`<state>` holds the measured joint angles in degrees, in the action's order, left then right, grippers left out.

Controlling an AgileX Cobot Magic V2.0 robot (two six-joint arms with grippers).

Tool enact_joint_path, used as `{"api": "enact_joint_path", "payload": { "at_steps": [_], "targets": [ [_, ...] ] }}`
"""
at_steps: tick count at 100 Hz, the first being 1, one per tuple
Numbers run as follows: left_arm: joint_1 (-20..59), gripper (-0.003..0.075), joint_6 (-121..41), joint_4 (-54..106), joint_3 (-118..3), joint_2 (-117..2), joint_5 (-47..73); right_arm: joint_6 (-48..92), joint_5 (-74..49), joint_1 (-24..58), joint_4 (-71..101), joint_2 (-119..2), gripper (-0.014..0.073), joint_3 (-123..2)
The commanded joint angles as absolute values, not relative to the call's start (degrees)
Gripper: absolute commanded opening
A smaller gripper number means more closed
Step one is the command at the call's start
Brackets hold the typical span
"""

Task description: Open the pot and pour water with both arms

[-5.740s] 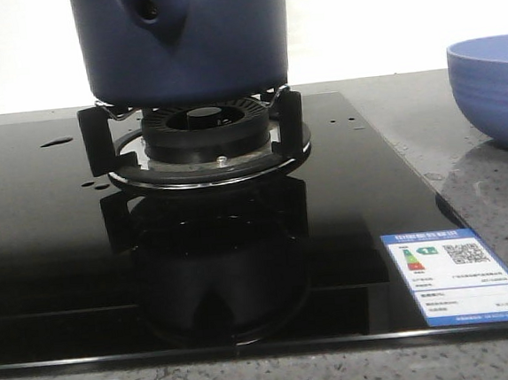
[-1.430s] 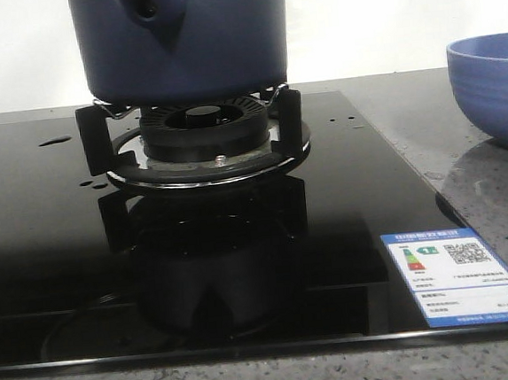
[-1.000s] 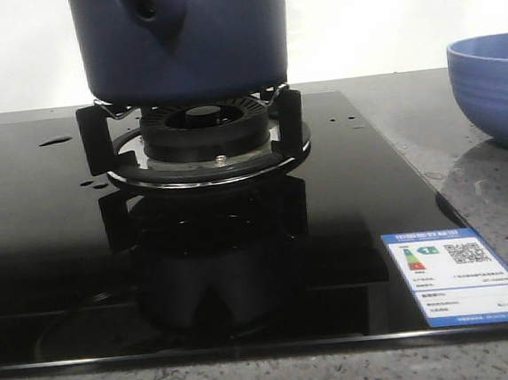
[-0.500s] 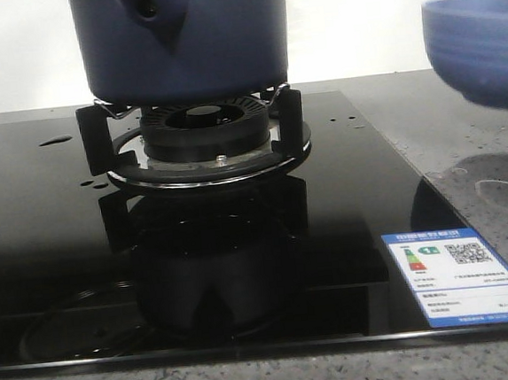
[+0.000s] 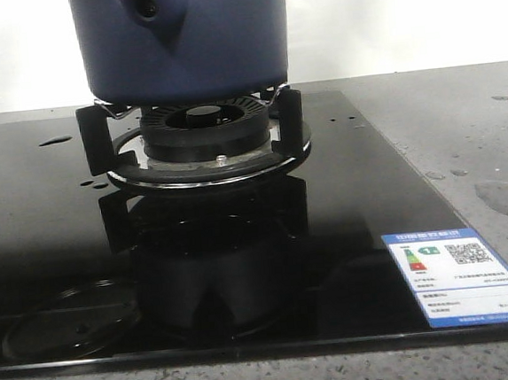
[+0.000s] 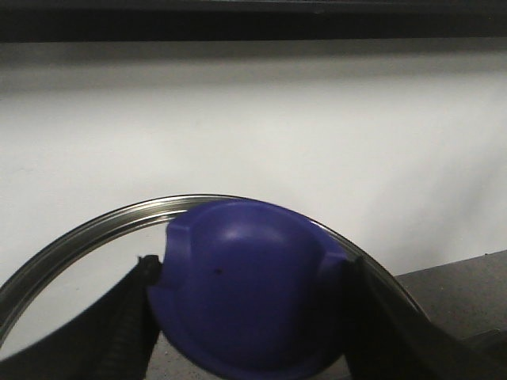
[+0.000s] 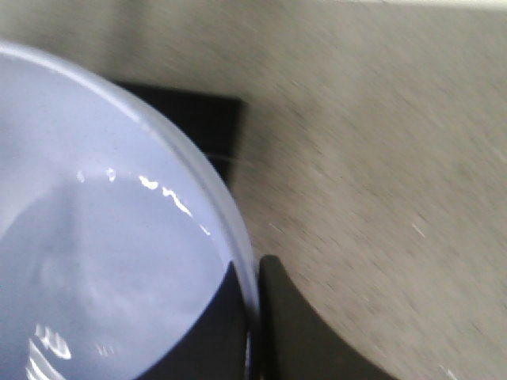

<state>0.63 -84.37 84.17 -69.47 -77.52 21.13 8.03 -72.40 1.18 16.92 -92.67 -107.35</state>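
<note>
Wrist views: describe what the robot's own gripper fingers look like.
Both grippers have black fingers. On the left gripper, the fingers are matte black with a ribbed inner face. The right gripper shows a smooth, dark finger tapering to a rounded tip. No cables or markings are visible.

A speckled grey stone countertop (image 5: 489, 125) carries a glossy black glass hob (image 5: 52, 225); water (image 5: 504, 197) puddles and drops lie beside it.

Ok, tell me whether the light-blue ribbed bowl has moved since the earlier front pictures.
Yes. It rose off the speckled grey counter right of the black glass hob and left the front view; the right wrist view shows the bowl gripped at its rim.
</note>
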Motion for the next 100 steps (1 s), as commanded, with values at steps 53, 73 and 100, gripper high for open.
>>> {"api": "enact_joint_path", "payload": {
  "at_steps": [53,73,100],
  "targets": [
    [-0.2,0.0348,-84.3,87.2,-71.9,-75.4,18.5,8.2,-55.4,18.9,21.8,-102.6,-0.0055,-122.5],
    [-1.8,0.0348,-84.3,87.2,-71.9,-75.4,19.0,13.7,-42.9,21.4,21.2,-101.9,-0.0055,-117.4],
    [-1.8,0.0348,-84.3,87.2,-71.9,-75.4,19.1,23.2,-14.6,24.9,21.2,-94.1,-0.0055,-97.2]
  ]
}}
